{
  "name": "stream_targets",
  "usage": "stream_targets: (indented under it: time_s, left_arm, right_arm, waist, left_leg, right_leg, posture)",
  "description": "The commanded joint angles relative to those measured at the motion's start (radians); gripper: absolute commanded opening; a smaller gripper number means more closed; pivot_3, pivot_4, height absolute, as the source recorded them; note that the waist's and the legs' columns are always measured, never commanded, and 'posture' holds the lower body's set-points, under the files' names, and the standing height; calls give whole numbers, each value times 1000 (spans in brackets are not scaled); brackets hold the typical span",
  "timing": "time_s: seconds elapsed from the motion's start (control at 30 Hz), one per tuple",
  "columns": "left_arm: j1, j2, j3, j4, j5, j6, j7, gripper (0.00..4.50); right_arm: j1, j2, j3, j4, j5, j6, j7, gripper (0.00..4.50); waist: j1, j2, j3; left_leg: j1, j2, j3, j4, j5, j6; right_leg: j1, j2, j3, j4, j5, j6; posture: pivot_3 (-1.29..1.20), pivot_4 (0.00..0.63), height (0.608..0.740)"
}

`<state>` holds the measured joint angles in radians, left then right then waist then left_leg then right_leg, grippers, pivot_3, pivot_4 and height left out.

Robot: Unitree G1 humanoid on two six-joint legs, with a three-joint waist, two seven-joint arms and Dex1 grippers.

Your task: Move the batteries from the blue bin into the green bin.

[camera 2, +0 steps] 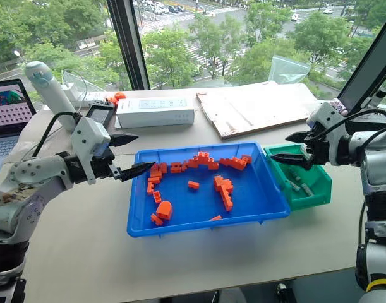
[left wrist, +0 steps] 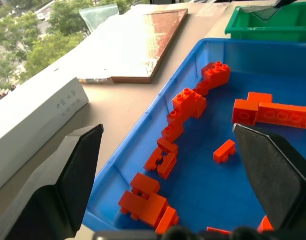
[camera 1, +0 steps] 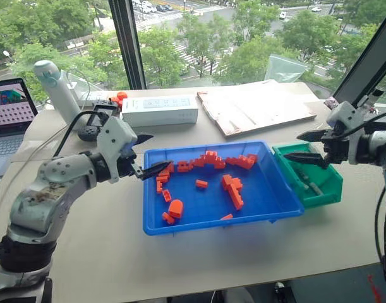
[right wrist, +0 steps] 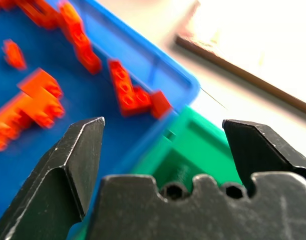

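The blue bin (camera 1: 278, 202) sits mid-table and holds several orange bricks (camera 1: 234, 192). Touching its right end is the green bin (camera 1: 328, 189), with slim grey batteries (camera 2: 299, 185) lying on its floor. My right gripper (camera 1: 294, 146) hangs open and empty over the green bin's left end, its fingers pointing left toward the blue bin. In the right wrist view the right gripper (right wrist: 163, 124) frames the seam between the green bin (right wrist: 198, 145) and the blue bin (right wrist: 92, 105). My left gripper (camera 1: 148, 153) is open and empty just above the blue bin's left rim. From the left wrist, the left gripper (left wrist: 168, 131) looks over bricks (left wrist: 189, 102).
A white box (camera 1: 160, 110) and a flat brown board (camera 1: 259, 107) lie behind the bins. A laptop (camera 1: 8, 120), a white cylinder (camera 1: 57, 88) and a black device with a cable (camera 1: 91, 126) crowd the far left. The table's front edge runs close below the blue bin.
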<state>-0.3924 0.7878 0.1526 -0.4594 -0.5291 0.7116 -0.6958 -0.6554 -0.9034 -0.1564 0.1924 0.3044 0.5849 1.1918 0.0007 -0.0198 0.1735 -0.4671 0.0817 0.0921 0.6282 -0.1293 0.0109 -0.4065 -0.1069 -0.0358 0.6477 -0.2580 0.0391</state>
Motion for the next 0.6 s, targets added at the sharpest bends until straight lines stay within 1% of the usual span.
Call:
stream_targets:
  time_s: [0.03, 0.1, 0.23, 0.37, 0.47, 0.5, 0.6]
  left_arm:
    - [42, -15, 89, -49, -44, 31, 41, 4500]
    - [44, -26, 102, -51, -55, 38, 58, 4500]
    - [8, -57, 63, -24, -27, 18, 89, 4500]
    - [-1, -62, 42, -25, -20, 19, 90, 4500]
    - [-1, -57, 43, -33, -49, 44, 77, 4500]
    - [2, -53, 48, -34, -68, 61, 68, 4500]
    - [3, -48, 67, -32, -117, 106, 55, 4500]
  right_arm:
    - [122, 54, -141, -209, 68, 0, -136, 4431]
    - [180, 61, -154, -270, 86, 11, -149, 4431]
    - [151, 105, -142, -265, 113, 76, -247, 4431]
    - [149, 102, -127, -259, 131, 112, -273, 4431]
    - [170, 92, -113, -264, 137, 143, -277, 4431]
    - [180, 89, -106, -261, 129, 140, -279, 4431]
    - [190, 86, -95, -251, 114, 131, -292, 4431]
  waist:
    - [7, 0, 0]
    - [16, 0, 0]
    - [20, 0, 0]
    - [18, 0, 0]
    - [16, 0, 0]
    - [16, 0, 0]
    - [16, 0, 0]
  left_leg:
    - [0, 0, 0, 0, 0, 0]
    - [0, 0, 0, 1, 0, 0]
    - [0, 0, -1, 5, 0, 0]
    - [0, 0, -1, 6, -1, -3]
    - [0, 0, -1, 5, 0, -1]
    - [0, 0, -1, 5, 2, 2]
    - [-1, 0, -1, 5, 2, 2]
  right_leg:
    - [0, 0, 0, 0, 0, 0]
    - [0, 0, -1, 1, 0, 0]
    - [2, 0, -1, 0, 1, 2]
    - [2, 0, -1, 0, 5, 2]
    - [2, 0, -1, 0, 5, 2]
    - [2, 0, -1, 0, 5, 2]
    - [2, 0, -1, 0, 4, 2]
  posture:
    - [0, 150, 740]
    - [0, 150, 740]
    - [0, 150, 740]
    - [0, 150, 740]
    - [0, 150, 740]
    - [0, 150, 740]
    - [0, 150, 740]
